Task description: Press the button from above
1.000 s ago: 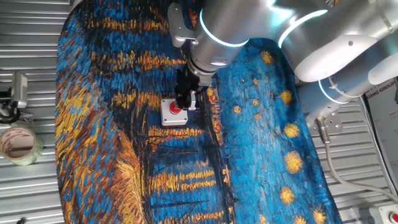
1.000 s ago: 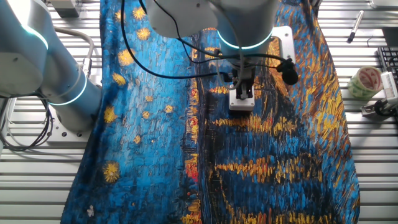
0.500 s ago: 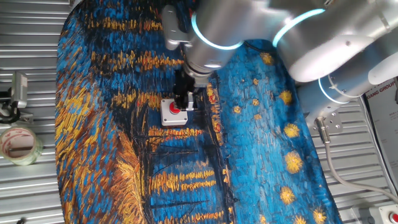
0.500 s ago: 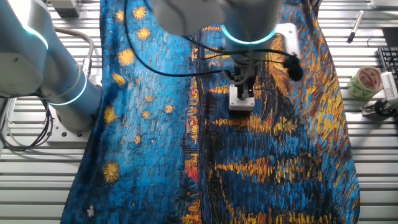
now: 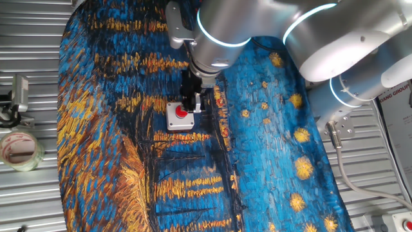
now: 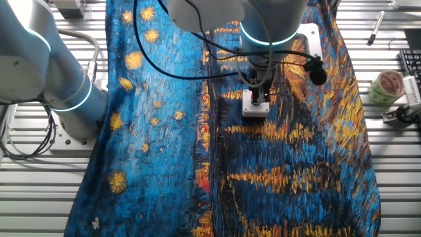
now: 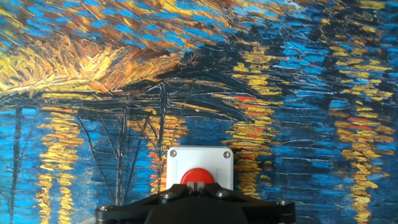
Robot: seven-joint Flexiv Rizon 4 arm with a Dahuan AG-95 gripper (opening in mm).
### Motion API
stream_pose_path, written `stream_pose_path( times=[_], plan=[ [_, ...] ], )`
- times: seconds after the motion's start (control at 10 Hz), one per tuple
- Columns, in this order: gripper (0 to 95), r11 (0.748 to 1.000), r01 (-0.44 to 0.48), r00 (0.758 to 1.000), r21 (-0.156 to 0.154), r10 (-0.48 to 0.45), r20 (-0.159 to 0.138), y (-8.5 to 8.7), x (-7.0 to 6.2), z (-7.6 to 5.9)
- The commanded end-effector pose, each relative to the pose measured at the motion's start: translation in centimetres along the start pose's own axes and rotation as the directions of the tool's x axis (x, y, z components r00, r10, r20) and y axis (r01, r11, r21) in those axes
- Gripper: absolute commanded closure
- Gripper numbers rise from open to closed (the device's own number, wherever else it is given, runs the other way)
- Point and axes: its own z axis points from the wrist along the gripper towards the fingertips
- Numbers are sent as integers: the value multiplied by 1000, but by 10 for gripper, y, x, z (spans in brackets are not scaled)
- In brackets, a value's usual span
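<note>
At the far left of one fixed view a roll of clear tape (image 5: 20, 149) lies on the ribbed metal table (image 5: 32, 193), well apart from the work and, I judge, irrelevant to it. Next comes the painted cloth (image 5: 103, 129) — a blue-and-orange starry-night print — draped over the table, seemingly only as a backdrop.

Near the middle of that cloth sits the button (image 5: 181, 113), a red dome in a square pale-grey box (image 5: 174, 122) with a screw at each visible corner. The box lies flat with the dome facing up, which suits a press from above.

Directly over the dome's right edge hangs the gripper (image 5: 190, 103), its dark fingers pointing down along the arm's vertical wrist — the posture a straight downward push needs. In the other fixed view the gripper (image 6: 258, 99) overlaps the top of the box (image 6: 255, 109), and in the hand view the button (image 7: 198, 177) shows just beyond the black gripper body (image 7: 193, 208). Whether the tips touch the dome I cannot tell, though the fingers are closed; no view shows their ends.

To the right, the silver arm (image 5: 347, 38) with its glowing rings arches away off the cloth.
</note>
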Motion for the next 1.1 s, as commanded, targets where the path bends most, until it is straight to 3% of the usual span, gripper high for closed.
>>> stream_pose_path(
  times=[0.1,0.3,1.1],
  plan=[
    [950,1000,-1,1000,-1,1,-10,0,1,-6],
    [950,1000,-8,999,-1,8,-34,2,0,-17],
    [950,1000,-11,999,-1,11,-48,3,1,-34]
  ],
)
